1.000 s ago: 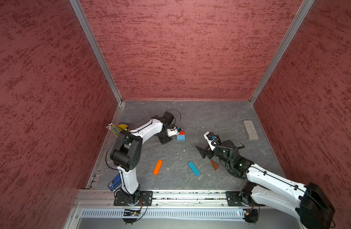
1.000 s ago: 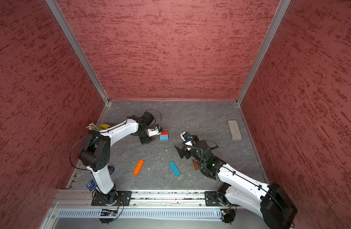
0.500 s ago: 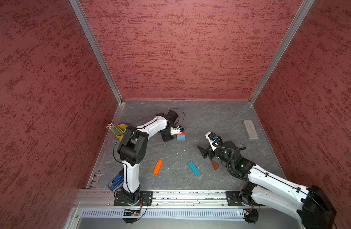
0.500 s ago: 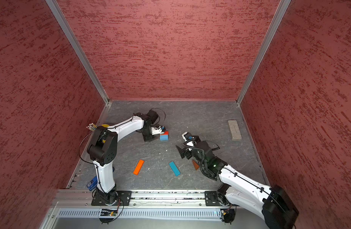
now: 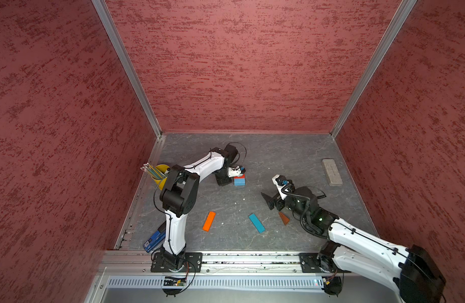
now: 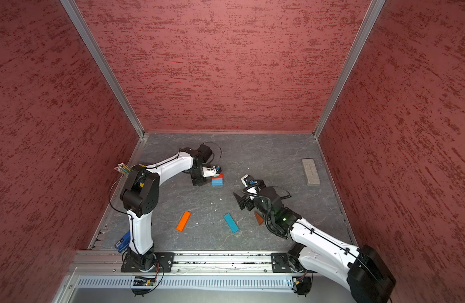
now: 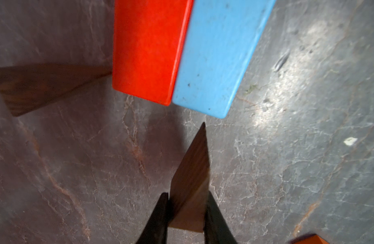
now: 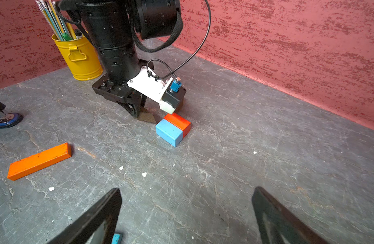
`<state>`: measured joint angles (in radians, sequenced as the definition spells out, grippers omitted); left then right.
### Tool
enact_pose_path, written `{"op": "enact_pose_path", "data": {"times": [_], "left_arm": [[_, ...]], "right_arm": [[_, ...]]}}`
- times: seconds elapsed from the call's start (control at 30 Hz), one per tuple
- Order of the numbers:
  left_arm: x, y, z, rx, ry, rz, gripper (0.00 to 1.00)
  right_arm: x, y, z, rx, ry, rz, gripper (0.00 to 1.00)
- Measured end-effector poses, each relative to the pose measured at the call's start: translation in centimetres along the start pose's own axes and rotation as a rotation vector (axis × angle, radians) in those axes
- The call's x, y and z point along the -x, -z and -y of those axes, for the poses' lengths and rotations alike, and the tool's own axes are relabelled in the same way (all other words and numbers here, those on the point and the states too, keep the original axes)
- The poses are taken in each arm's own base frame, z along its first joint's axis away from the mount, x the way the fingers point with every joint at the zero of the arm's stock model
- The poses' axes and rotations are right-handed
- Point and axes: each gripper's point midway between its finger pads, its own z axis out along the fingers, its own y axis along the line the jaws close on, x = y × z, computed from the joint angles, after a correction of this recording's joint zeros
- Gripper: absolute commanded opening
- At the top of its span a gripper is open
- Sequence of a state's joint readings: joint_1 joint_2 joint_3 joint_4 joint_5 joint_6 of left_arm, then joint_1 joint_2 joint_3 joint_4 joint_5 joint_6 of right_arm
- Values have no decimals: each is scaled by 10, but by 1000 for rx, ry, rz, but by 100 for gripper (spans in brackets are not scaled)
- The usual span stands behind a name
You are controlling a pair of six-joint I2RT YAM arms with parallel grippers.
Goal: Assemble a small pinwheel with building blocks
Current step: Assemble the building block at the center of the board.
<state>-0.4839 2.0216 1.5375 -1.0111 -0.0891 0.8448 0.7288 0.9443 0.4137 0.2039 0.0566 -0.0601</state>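
Note:
The red-and-blue cube (image 5: 239, 180) (image 6: 217, 180) (image 8: 173, 128) lies mid-floor. My left gripper (image 5: 223, 181) (image 7: 187, 196) (image 8: 139, 109) is shut on a dark brown wedge (image 7: 190, 181) (image 8: 147, 117), low over the floor. The wedge's tip points at the cube's blue corner (image 7: 213, 63), a small gap away. Another brown wedge (image 7: 34, 86) lies against the cube's red side. The orange bar (image 5: 209, 221) (image 8: 39, 161), blue bar (image 5: 256, 223) and an orange-brown wedge (image 5: 284, 218) lie loose nearer the front. My right gripper (image 5: 270, 202) (image 8: 187, 190) stands open and empty, facing the cube.
A yellow cup of pencils (image 5: 160, 173) (image 8: 80, 59) stands at the left wall behind the left arm. A grey block (image 5: 331, 171) lies at the far right. A blue stapler (image 5: 154, 238) sits by the left arm's base. Red walls close in three sides.
The left arm's elbow has swung toward the back and middle while its gripper stayed beside the cube with the wedge. The right arm has hardly moved.

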Motion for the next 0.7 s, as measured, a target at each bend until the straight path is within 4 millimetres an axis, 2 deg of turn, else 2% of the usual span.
{"op": "enact_pose_path", "data": {"times": [0.3, 0.7], "left_arm": [[-4, -11, 4, -13, -14, -45, 20], [2, -7, 0, -2, -18, -38, 23]], "right_arm": [[-3, 0, 1, -1, 0, -6, 99], [-3, 1, 1, -4, -1, -3, 99]]}}
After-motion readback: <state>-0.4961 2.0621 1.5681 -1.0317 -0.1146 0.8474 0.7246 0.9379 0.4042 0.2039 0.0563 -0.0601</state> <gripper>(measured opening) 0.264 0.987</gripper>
